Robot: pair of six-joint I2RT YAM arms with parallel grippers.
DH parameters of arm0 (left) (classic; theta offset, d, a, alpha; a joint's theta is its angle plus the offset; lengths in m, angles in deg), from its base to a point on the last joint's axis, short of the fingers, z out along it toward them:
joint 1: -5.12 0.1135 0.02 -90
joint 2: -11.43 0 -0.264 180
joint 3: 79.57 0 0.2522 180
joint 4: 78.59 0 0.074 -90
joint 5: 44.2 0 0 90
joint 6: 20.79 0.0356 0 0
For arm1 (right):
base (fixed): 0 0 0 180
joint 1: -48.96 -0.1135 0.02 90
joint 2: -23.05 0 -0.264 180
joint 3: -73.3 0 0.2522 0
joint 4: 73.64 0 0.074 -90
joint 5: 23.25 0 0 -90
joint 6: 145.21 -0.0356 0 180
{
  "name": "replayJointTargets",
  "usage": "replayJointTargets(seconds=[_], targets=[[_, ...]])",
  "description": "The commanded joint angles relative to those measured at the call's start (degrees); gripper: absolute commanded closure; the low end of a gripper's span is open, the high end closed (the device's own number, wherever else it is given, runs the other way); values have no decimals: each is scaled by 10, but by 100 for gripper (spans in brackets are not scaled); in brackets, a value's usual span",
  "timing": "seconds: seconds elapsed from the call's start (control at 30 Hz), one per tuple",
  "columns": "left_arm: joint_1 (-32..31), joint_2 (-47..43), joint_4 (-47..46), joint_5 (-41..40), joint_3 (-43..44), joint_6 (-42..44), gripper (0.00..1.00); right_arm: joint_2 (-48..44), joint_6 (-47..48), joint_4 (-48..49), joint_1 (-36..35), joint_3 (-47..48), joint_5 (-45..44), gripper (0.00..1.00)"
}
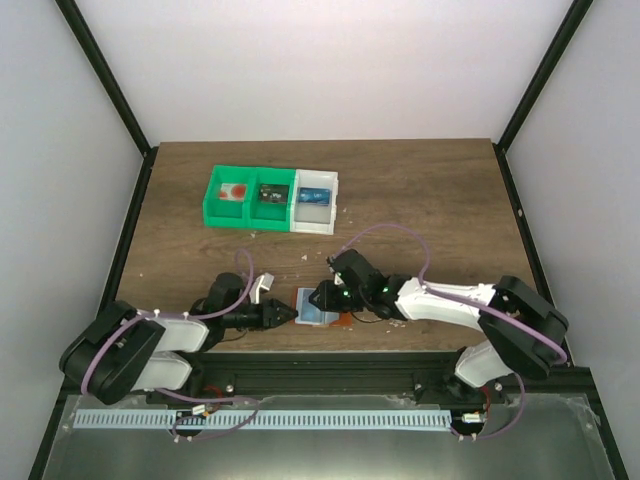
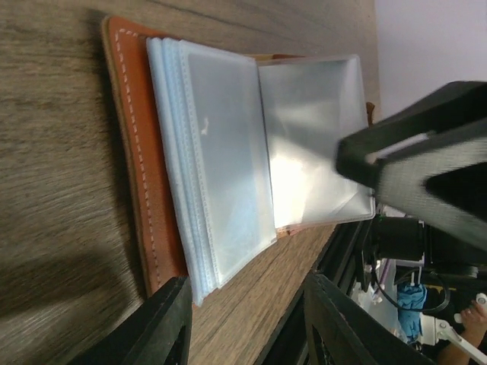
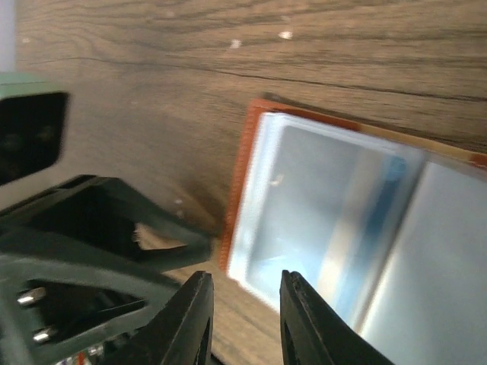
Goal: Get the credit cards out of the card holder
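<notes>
Left pincer point(image 2: 247, 304) held apart, empty, just beside holder point(image 2: 137, 152) edge. Right pincer point(image 3: 245, 296) narrowly apart, nothing clamped, held over clear sleeves point(image 3: 319, 198). Holder laid open on worktop point(image 1: 420, 190), near front edge, between pincers.

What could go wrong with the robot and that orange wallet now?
The left tool and right tool sit very close together at the card holder, so they might bump. The holder lies near the front edge of the table; a push could slide it off. Its clear sleeves are thin, so a tool might grab just a sleeve.
</notes>
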Motion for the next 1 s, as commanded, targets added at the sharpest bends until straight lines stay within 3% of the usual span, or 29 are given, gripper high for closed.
replayJointTargets(seconds=[0.0,0.47,0.7,0.97], targets=[[-2,-21,-30,4,-7,-7,57,26,2,-25,-4,14,-44,74],[-2,-81,-16,-19,-8,-12,47,86,13,-21,-4,-4,-74,75],[-2,-70,-76,9,-12,-66,44,89,16,21,-4,-38,-70,86],[-2,-42,-68,-13,1,-54,43,87,7,68,-4,-71,-62,92]])
